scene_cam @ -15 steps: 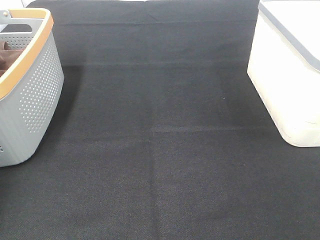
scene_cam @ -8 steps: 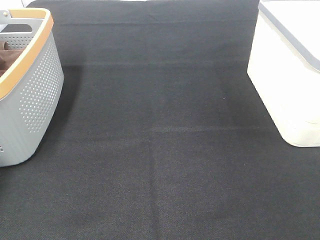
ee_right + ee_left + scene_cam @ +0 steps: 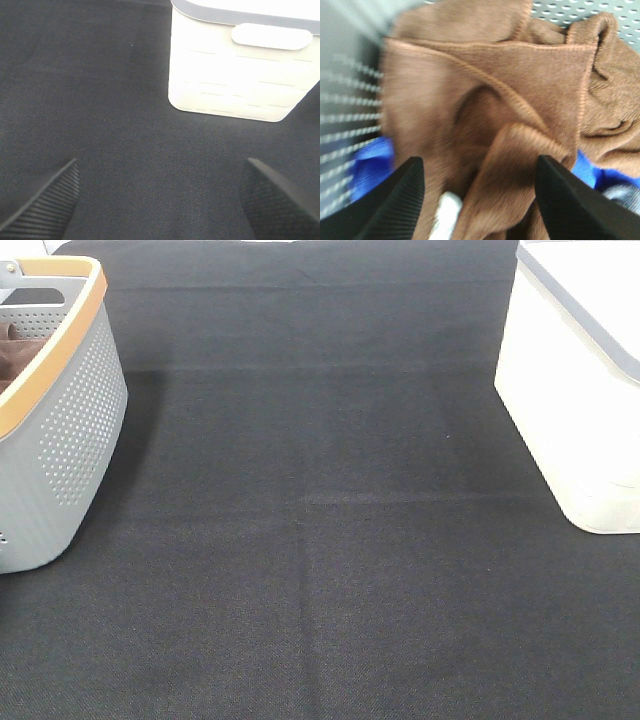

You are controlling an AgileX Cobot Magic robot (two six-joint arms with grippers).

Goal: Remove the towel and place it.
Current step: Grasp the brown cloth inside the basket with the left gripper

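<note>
Staged lab tabletop: black woven cloth cover, grey perforated plastic basket with tan rim, white lidded plastic bin

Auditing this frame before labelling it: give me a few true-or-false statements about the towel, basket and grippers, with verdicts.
1. The towel lies on the black table. False: it is in the grey basket.
2. The left gripper is open over the towel. True.
3. The right gripper grips the towel. False: it is open over the black table.
4. A blue item shows beside the towel. True.
</note>
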